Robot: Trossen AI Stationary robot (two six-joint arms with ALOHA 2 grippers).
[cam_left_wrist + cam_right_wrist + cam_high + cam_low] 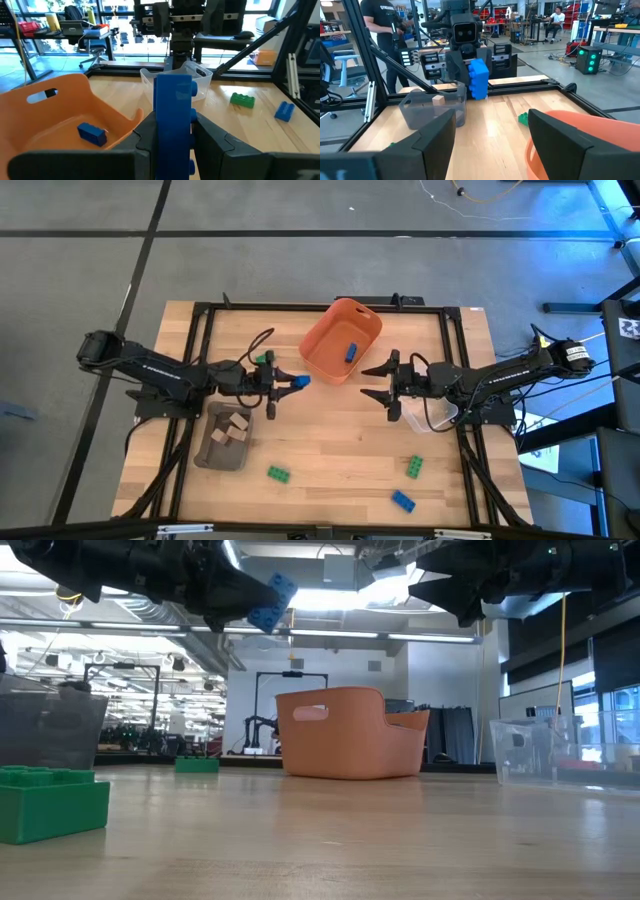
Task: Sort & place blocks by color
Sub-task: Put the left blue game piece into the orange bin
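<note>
My left gripper (290, 383) is shut on a blue block (174, 120), high above the table just left of the orange bin (342, 340). That bin holds one blue block (351, 352). My right gripper (377, 381) hangs open to the right of the bin, facing the left one and touching nothing. Tan blocks (236, 428) lie in the grey tray (222, 450). On the table lie three green blocks (278, 474) (413, 467) (265, 358) and another blue block (403, 500). My left gripper pinches the blue block between its two fingers (212, 142), which press on its two broad sides (172, 150). The fingers come level, pointing toward the table's right edge. The block is lifted clear (272, 602) and stands out beyond the fingertips, studs to one side.
A clear plastic container (440, 416) stands under my right arm. A black frame (200, 330) runs around the tabletop. Bare wood lies between the tray and the loose blocks near the table's near edge. People show in the room beyond (382, 30).
</note>
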